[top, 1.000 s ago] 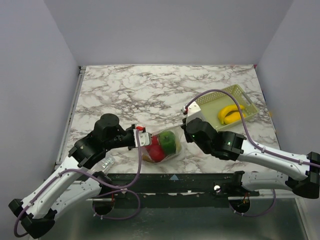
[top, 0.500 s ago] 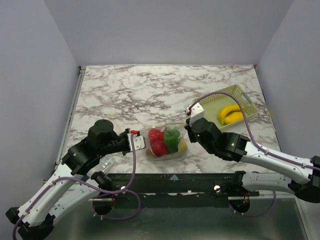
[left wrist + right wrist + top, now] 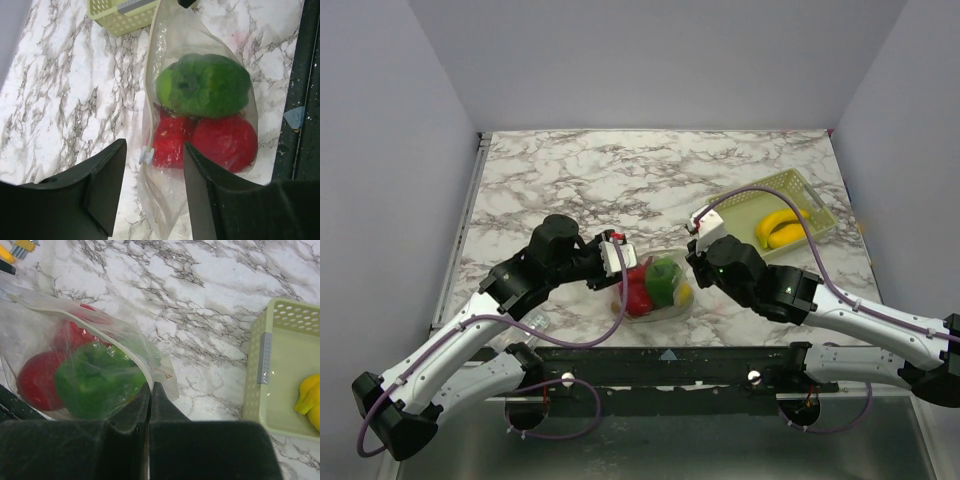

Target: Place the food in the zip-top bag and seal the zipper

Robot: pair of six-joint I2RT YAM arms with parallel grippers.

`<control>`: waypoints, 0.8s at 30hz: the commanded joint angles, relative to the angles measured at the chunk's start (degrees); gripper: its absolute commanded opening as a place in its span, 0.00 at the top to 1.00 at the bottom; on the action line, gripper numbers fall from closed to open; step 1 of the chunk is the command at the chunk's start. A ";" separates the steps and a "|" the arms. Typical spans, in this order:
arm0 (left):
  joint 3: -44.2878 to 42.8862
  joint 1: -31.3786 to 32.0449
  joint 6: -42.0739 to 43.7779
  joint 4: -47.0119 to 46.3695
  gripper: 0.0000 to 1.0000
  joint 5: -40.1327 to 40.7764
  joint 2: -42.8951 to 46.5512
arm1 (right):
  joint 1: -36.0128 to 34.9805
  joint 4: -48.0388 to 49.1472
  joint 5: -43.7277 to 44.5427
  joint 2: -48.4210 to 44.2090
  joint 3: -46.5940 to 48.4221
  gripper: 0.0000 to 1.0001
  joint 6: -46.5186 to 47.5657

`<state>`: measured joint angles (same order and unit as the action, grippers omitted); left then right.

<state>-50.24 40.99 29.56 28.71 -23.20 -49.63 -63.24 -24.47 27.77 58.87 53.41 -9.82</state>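
Clear plastic dominates both wrist views: the zip-top bag (image 3: 672, 308) lies on the marble table (image 3: 620, 180) near its front edge, between the two arms. From above we see a green pepper (image 3: 663, 280), a red fruit (image 3: 638, 295) and a small yellow piece (image 3: 686, 293) bunched inside it. The left wrist view shows no yellow piece, but it does show that there are two red fruits (image 3: 225, 142) side by side under the pepper (image 3: 202, 85). It also shows the zipper (image 3: 148, 100) running along the bag's (image 3: 165, 215) edge, with a small pale slider (image 3: 146, 156) on it. The left hand (image 3: 152, 150) is released, its two fingers spread either side of that slider without touching it. From above this hand (image 3: 620, 255) is a black gripper with a white bracket at the bag's left end. In the right wrist view the right hand (image 3: 150, 390) is clenched, its fingers pressed together on the bag's (image 3: 30, 315) upper edge, where the zipper (image 3: 120, 337) curves into them. That view also shows a pale green basket (image 3: 265, 390) just beside the bag, with yellow bananas (image 3: 310, 400) in it. In the top view the basket (image 3: 775, 200) sits behind the right arm. We cannot tell whether the zipper is pressed shut along its whole length.
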 commanded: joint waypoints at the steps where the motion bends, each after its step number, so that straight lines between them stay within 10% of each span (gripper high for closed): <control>1: -0.65 0.04 1.85 -2.69 0.54 2.29 -0.42 | 0.13 1.24 -1.66 0.28 0.58 1.00 0.94; 24: 1.55 0.03 3.43 -2.55 0.80 5.90 -1.90 | 0.14 0.82 -2.40 0.12 0.74 1.00 1.60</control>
<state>-49.36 40.99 32.36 26.96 -19.16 -51.62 -63.24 -24.10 27.05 59.27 53.41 -8.93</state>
